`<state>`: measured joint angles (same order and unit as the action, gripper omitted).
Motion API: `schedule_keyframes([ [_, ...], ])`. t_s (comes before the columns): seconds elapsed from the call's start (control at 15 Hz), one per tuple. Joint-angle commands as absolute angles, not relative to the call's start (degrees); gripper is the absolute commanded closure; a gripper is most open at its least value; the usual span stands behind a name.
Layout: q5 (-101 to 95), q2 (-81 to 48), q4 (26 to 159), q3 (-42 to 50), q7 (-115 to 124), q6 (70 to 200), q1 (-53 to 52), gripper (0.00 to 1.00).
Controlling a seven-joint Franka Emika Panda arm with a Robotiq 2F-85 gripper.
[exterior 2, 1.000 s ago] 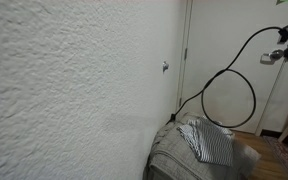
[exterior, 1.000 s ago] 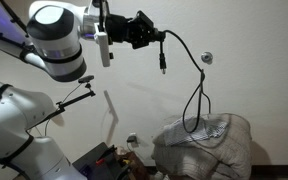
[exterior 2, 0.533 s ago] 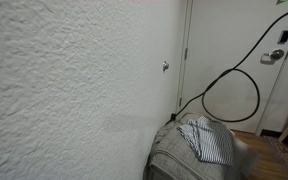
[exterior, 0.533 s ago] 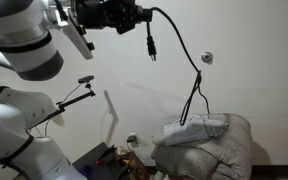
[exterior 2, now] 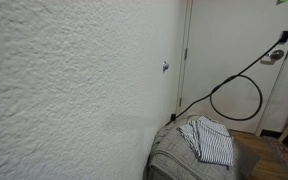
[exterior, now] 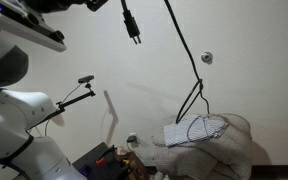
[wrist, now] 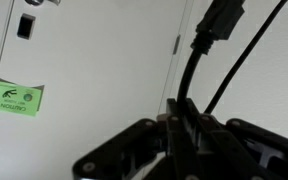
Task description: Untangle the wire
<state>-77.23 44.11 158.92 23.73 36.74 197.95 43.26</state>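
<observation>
The gripper was shut tight on the black wire, way up high. The wire's plug dangled, and the rest hung down in a loop to the striped cloth on the grey cushion

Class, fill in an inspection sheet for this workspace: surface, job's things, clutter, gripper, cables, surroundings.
Surface: grey cushion, lumpy.
Job's things: wire hangs from above, with one open loop over the striped cloth; plug dangles free.
Clutter: thin rod with clamp head; dark items below it, unclear.
Gripper: gripper shut on the wire near the plug.
Cables: black cabling along the white arm.
Surroundings: white wall, door, green sticker.
</observation>
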Motion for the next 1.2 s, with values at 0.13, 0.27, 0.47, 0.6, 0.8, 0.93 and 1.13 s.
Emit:
schedule_keyframes([
  [0.13,-74.96,48.93,158.93,26.39,40.76,197.95,47.19,0.98],
  [0.27,-71.9,49.14,158.96,26.15,41.79,197.93,49.71,0.98],
  [0.47,-67.37,48.0,159.12,27.61,42.06,197.91,51.7,0.98],
  [0.6,-64.83,47.34,159.07,29.25,41.09,197.83,51.57,0.98],
  [0.8,-62.21,45.68,158.73,30.68,40.64,198.39,51.8,0.98],
  [0.93,-60.78,45.11,158.7,30.58,40.31,198.4,51.53,0.98],
  [1.13,-61.1,45.55,159.56,30.79,39.11,198.37,48.4,0.98],
])
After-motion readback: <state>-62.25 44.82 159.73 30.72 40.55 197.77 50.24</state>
